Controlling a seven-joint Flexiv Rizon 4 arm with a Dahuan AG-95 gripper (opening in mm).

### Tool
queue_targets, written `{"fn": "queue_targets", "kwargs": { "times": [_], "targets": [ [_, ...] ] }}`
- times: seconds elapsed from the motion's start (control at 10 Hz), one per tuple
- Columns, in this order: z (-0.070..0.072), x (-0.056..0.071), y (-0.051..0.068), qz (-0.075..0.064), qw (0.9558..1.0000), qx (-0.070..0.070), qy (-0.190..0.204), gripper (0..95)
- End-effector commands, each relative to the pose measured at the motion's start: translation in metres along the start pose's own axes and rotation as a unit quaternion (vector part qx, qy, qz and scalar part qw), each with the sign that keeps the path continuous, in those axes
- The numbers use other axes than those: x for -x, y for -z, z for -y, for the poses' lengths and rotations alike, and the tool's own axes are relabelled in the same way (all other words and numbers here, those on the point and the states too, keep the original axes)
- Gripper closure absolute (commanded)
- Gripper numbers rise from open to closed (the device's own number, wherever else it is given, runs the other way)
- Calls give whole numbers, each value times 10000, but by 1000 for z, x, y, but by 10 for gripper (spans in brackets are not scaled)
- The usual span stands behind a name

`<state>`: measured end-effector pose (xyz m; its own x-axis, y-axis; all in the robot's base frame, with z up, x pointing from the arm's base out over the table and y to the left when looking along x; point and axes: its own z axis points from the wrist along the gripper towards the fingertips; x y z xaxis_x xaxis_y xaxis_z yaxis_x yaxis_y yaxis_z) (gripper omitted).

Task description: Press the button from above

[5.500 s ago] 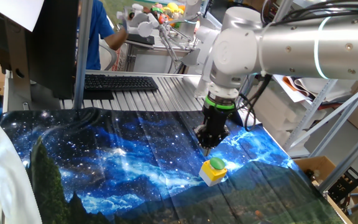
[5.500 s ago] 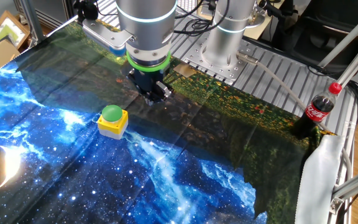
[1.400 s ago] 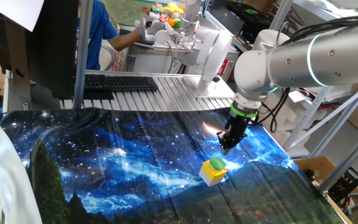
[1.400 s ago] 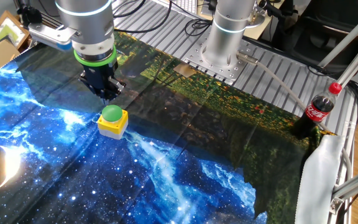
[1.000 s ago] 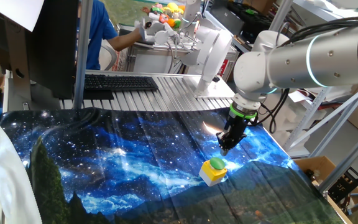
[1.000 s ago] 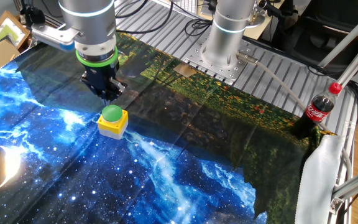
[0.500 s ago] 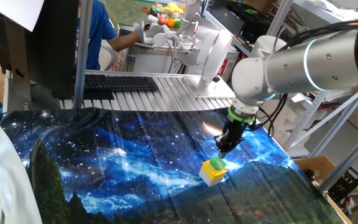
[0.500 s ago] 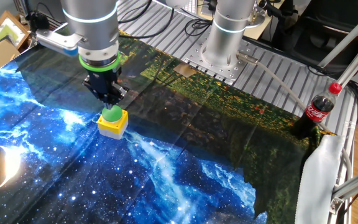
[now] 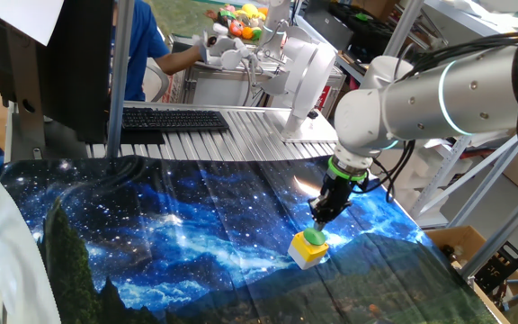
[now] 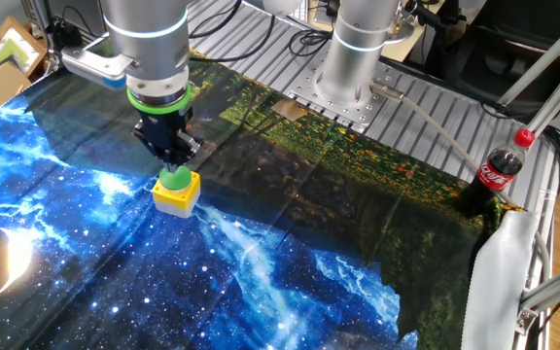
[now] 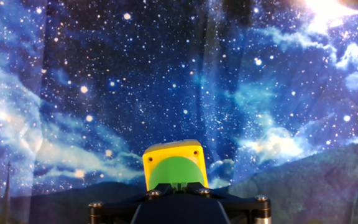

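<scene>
**Gripper tip sitting right over the green cap**

Hand view is showing the round green domed button (image 11: 174, 172) in its small yellow cube-like box (image 11: 171, 154), just ahead of the black two-finger gripper (image 11: 180, 186). Both fixed views are showing the gripper (image 10: 173, 162) hanging directly above the button (image 10: 174, 179) on the blue starry galaxy-print cloth (image 10: 86, 262); whether the fingers are spread or together, I cannot tell
</scene>
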<state>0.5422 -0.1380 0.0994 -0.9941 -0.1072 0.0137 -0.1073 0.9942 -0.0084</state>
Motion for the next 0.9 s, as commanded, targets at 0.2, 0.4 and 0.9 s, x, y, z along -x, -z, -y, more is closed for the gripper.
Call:
{"fn": "queue_targets", "kwargs": {
  "times": [0.2,0.4,0.9],
  "targets": [
    [-1,0,0,5,10000,10,-2,950],
    [-1,0,-1,12,10000,6,-8,950],
    [-1,0,-6,31,10000,2,-20,950]
  ]
}}
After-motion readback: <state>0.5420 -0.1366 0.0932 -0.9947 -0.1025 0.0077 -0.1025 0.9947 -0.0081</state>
